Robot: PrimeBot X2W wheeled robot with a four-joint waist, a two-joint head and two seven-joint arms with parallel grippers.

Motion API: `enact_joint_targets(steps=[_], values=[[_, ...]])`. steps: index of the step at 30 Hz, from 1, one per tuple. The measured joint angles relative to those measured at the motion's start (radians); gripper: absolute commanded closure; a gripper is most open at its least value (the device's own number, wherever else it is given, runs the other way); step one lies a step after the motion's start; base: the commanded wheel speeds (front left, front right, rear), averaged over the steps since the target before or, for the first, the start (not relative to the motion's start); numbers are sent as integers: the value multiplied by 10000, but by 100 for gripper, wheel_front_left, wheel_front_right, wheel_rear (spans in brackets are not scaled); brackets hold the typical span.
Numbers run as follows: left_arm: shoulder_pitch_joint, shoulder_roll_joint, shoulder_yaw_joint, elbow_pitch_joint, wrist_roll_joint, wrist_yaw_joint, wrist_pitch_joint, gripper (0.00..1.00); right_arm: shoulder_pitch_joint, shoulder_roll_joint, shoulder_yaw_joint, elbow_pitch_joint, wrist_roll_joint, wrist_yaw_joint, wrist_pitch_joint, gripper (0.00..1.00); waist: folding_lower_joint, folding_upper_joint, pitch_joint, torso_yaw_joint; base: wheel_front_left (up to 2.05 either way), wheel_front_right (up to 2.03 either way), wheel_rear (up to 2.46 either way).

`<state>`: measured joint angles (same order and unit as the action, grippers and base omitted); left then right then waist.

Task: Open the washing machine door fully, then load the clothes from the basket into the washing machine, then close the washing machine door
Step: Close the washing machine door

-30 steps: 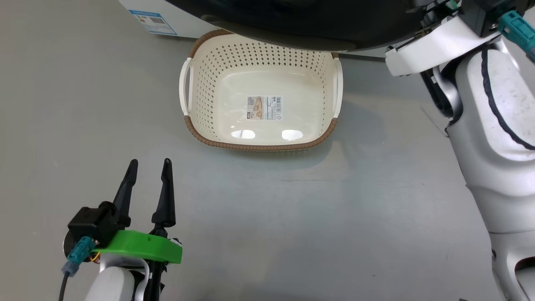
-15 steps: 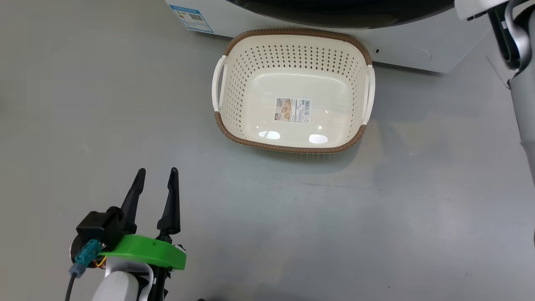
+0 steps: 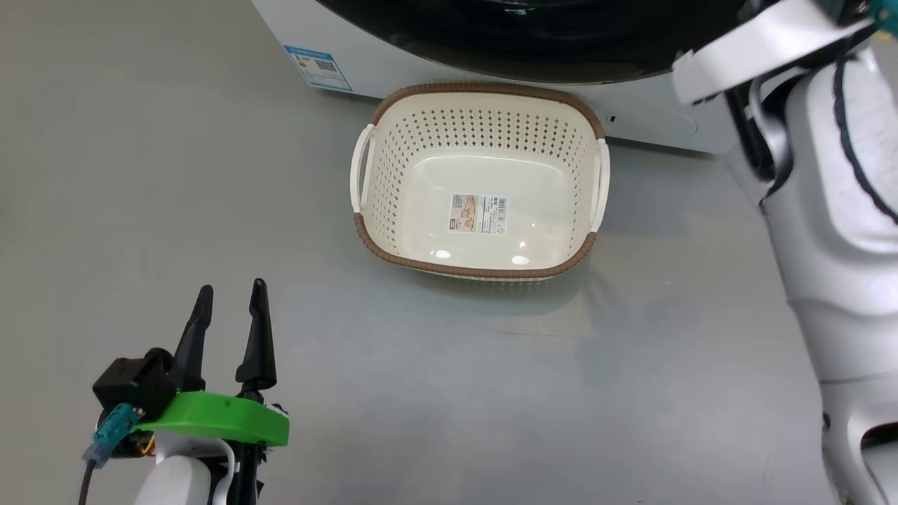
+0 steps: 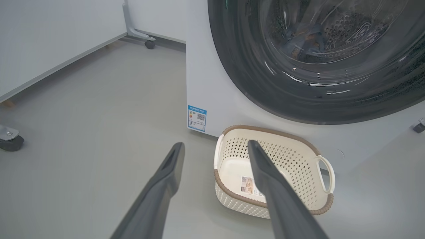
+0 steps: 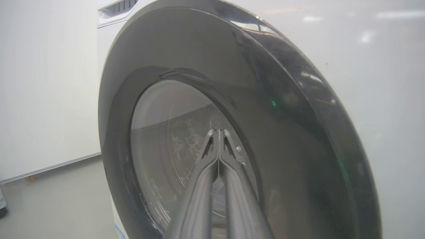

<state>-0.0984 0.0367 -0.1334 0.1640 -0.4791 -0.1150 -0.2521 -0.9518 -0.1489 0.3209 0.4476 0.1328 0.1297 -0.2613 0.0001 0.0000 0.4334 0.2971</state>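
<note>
Glossy round door (image 4: pixel 247 88) now nearer washer (image 4: pixel 202 83)

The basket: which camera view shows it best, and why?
The head view: the basket lies whole and empty, seen from above. The left wrist view shows it partly behind a finger. The right wrist view faces the washing machine door.

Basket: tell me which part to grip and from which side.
Probably the white handle on the left side of the basket, coming down from above with the open left gripper: it loops clear of the wall, and the washing machine stands close behind.
</note>
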Motion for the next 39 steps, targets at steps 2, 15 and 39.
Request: enact_joint_targets(steps=[2,15,39], values=[[-1,-8,58,88,-63,-2,0,0,716,261,75,-278,148,0,0,54,0,0,-181,-102,0,0,0],[382,-33,1172,299,127,-19,0,0,4658,339,-104,-1628,270,-2,2,0,-1,0,-1676,-1174,0,0,0],[2306,-21,1804,291,918,199,0,0,9270,-334,-1937,-3325,236,-719,12,0,-1,0,-4650,-2642,0,0,0]])
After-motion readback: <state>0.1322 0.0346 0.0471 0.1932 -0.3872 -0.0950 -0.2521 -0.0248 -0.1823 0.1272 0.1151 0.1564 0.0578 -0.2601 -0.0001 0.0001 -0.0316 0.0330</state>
